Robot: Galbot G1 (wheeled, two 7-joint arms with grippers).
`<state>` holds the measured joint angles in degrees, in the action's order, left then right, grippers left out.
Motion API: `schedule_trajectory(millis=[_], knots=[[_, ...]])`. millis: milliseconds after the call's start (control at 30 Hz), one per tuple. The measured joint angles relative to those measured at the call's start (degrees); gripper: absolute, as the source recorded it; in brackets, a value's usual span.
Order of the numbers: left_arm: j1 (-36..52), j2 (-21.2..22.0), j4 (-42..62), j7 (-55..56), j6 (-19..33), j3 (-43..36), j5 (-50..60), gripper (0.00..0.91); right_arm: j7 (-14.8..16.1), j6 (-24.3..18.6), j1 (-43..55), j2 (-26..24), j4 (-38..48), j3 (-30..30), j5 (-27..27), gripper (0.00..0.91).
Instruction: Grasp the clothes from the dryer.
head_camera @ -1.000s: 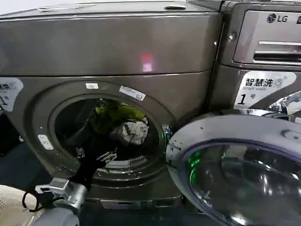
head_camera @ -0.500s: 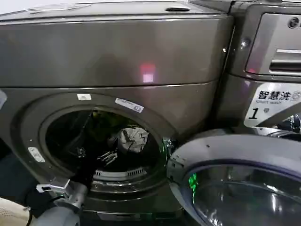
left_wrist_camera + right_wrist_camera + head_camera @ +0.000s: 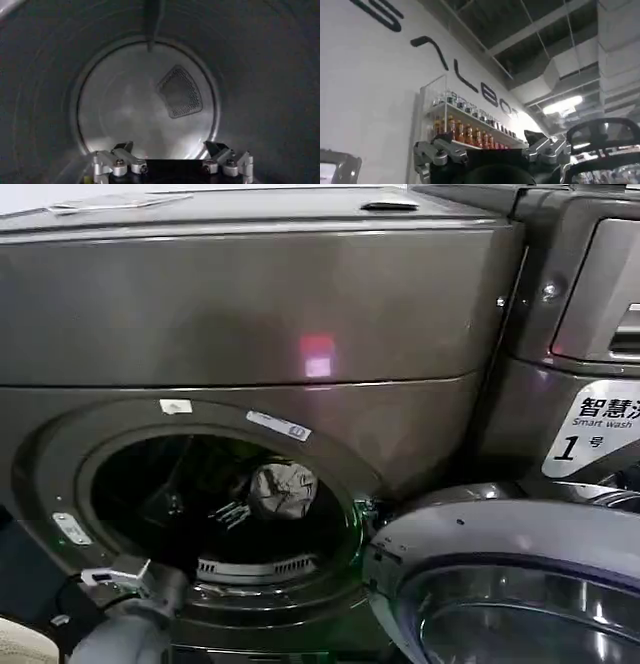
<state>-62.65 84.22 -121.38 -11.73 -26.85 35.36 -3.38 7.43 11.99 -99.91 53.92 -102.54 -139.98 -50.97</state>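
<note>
Access to the dryer [image 3: 250, 314] is unobstructed because its round glass door [image 3: 510, 584] hangs swung out to the robot's right, leaving the porthole open. One garment is visible, a white cloth with grey markings [image 3: 283, 490], sitting deep in the drum [image 3: 45, 100] toward the right of the opening; a second, olive-green garment cannot be made out in the dark interior. The left arm enters from below the porthole so that the left hand [image 3: 228, 512] reaches into the drum, just beside the white cloth; whether it touches the fabric cannot be told. In the left wrist view the left hand's fingers [image 3: 122, 150] stand wide apart with nothing between them, facing the perforated vent [image 3: 180, 92] on the rear wall. The right hand [image 3: 490, 150] is parked, pointing up toward a wall shelf of bottles [image 3: 465, 132]; its fingers are also spread and empty.
</note>
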Motion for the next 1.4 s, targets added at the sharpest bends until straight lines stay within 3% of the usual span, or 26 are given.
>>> schedule_trajectory(millis=[233,467,767,1033,1400], knots=[[11.6,-2.1,12.9,-1.9,-0.6,-3.0,1.3,0.907,0.6,0.0,-0.8,0.3,0.7,-1.6,-0.2,0.907],[23.2,-8.0,27.6,-9.6,-0.4,-10.3,5.3,0.907,1.2,-0.3,-0.2,0.4,1.7,-1.2,-0.2,0.907],[38.1,-13.8,46.9,-23.3,4.1,-21.1,14.3,0.907,1.5,-0.8,-0.3,1.1,2.6,-1.8,-0.3,0.907],[50.4,-13.7,64.5,-34.0,12.8,-30.9,26.7,0.907,1.6,-1.0,-0.7,1.9,3.0,-2.5,-0.3,0.907],[63.2,-9.0,84.3,-43.3,21.3,-40.4,43.5,0.907,1.9,-1.2,-1.1,3.0,2.8,-3.2,-0.4,0.907]])
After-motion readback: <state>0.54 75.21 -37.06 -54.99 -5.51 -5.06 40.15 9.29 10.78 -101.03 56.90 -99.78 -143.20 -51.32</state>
